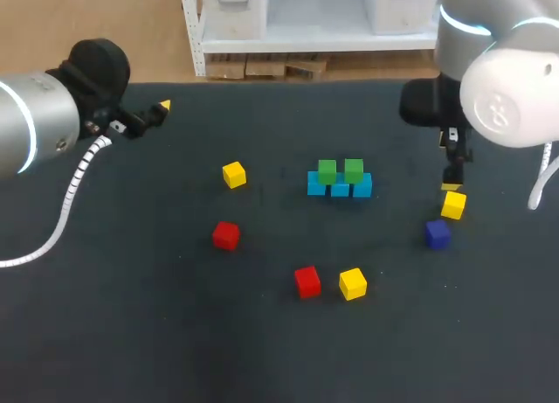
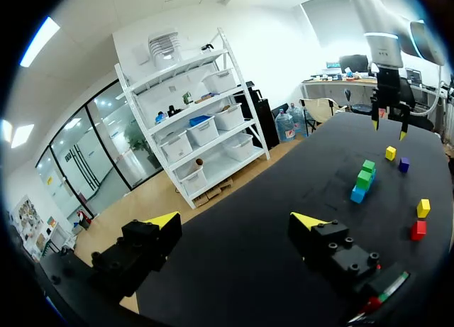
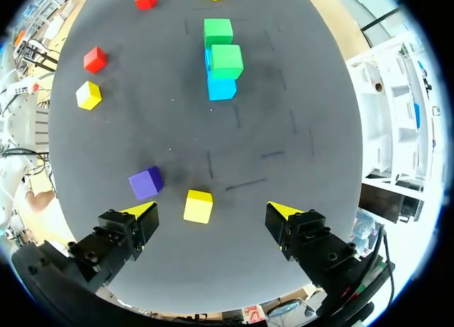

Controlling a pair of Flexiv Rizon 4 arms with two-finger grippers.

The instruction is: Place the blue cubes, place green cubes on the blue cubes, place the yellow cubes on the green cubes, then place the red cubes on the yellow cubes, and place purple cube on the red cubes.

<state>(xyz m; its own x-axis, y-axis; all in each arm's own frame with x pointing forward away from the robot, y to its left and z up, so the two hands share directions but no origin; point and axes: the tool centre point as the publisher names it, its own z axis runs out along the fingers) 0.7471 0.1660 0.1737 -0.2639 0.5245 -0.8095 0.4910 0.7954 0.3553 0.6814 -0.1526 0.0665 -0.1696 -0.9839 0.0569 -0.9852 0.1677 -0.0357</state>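
Bench (image 1: 131, 333): dark top that carries every cube.
Right tool (image 3: 213, 211): over the right side of the bench, fingers apart and gripping nothing. It hangs well above a yellow cube (image 3: 198, 206), neither finger touching. It looks lined up for a pick, since yellow is the next layer.
Left tool (image 2: 235, 224): fingers spread, empty. It is held at the far left, well apart from the cubes, likely to leave the middle free.
Blue cubes (image 1: 339, 188): a row mid-bench with small gaps between them, forming the base.
Green cubes (image 1: 327, 170): two on top of the blue row, each seeming to bridge a gap, so that layer looks done.
Other yellows (image 1: 233, 174): one left of the stack and one at the front, both loose.
Red cubes (image 1: 225, 235): two, loose, left and front of the stack.
Purple cube (image 1: 438, 233): just beside the yellow below the right tool; it goes on last.
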